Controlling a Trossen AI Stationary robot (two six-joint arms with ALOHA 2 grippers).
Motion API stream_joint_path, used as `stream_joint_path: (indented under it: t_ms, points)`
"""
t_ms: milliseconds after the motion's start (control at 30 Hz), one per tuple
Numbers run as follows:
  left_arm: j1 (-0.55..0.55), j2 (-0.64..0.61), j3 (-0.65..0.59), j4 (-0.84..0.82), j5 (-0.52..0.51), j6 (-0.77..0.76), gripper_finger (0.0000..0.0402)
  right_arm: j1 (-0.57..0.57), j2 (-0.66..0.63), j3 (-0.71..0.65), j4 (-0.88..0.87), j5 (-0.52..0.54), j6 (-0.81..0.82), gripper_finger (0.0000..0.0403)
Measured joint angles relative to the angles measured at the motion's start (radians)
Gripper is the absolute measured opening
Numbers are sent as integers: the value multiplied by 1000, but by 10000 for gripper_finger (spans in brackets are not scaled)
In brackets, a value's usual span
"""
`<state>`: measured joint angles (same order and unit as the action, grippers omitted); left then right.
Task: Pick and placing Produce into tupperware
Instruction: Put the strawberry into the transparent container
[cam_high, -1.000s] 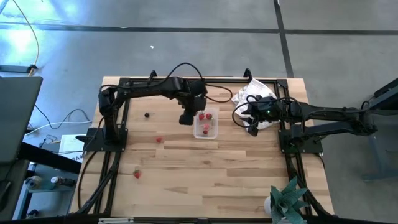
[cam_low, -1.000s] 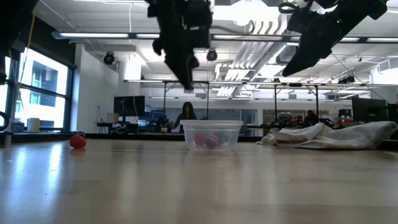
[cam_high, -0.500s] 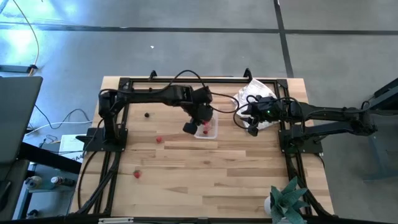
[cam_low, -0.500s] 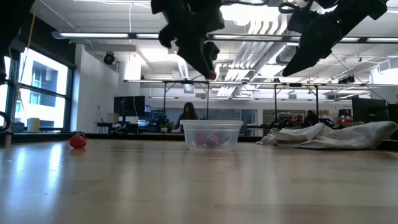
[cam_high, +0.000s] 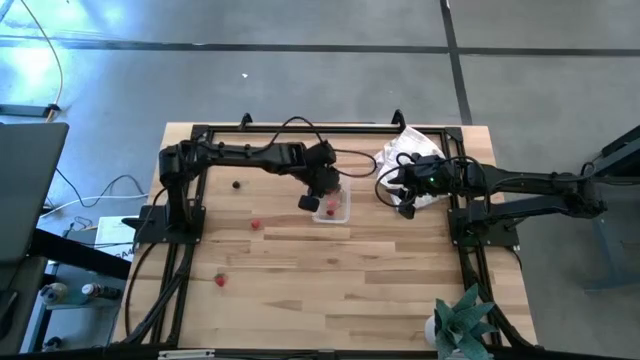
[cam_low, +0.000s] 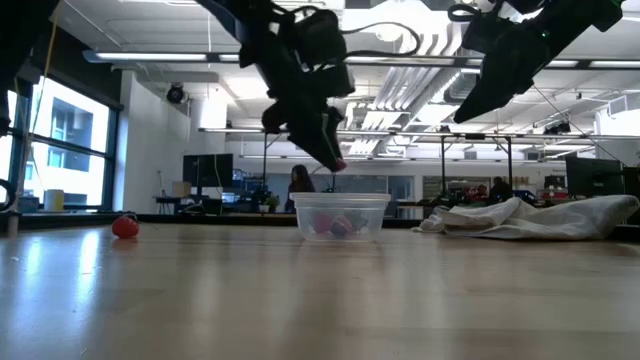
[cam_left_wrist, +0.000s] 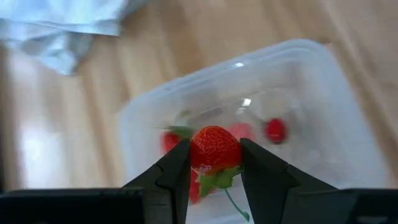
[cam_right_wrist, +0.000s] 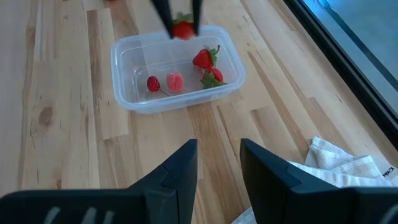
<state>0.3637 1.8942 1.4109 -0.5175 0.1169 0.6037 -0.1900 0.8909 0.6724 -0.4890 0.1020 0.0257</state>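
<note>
The clear tupperware (cam_high: 335, 209) stands on the wooden table, right of centre, and is also seen in the low view (cam_low: 342, 215). It holds two strawberries (cam_right_wrist: 204, 59), a raspberry (cam_right_wrist: 175, 81) and a small cherry (cam_right_wrist: 153, 83). My left gripper (cam_high: 311, 203) hangs over the tub's left end, shut on a red strawberry (cam_left_wrist: 215, 149). My right gripper (cam_right_wrist: 217, 167) is open and waits in the air above the white cloth (cam_high: 408, 150). On the bare wood lie two loose red pieces (cam_high: 255, 225), (cam_high: 220, 280) and a dark one (cam_high: 236, 184). My left gripper pinches the strawberry's body (cam_left_wrist: 215, 147) between its two fingers, one on each side. The fingers (cam_low: 325, 150) slant down from the table's left. The berry is lifted clear, just above the tub's rim (cam_low: 342, 198), with its red tip hanging below.
The crumpled white cloth (cam_low: 530, 217) lies at the far right of the table, beside the right arm's base. A green paper plant (cam_high: 462, 320) stands at the near right corner. Black frame rails (cam_high: 180, 250) run along both sides. Open wood lies toward the near edge.
My left gripper has carried the strawberry toward the table's right, from beside the tub's left end to over the tub. It has then come down toward the rim. The right arm has kept still.
</note>
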Motion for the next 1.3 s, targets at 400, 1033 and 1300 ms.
stream_joint_path:
  t_ms: [400, 1033, 1300]
  points:
    - [24, 110, 41, -52, 10, 44, 110, 0, 0, 0, 0, 0, 0, 112]
    - [-6, 311, 297, -343, -82, 149, 110, 0, 0, 0, 0, 0, 0, 112]
    - [-5, 311, 298, -355, -88, 158, 110, 0, 0, 0, 0, 0, 0, 112]
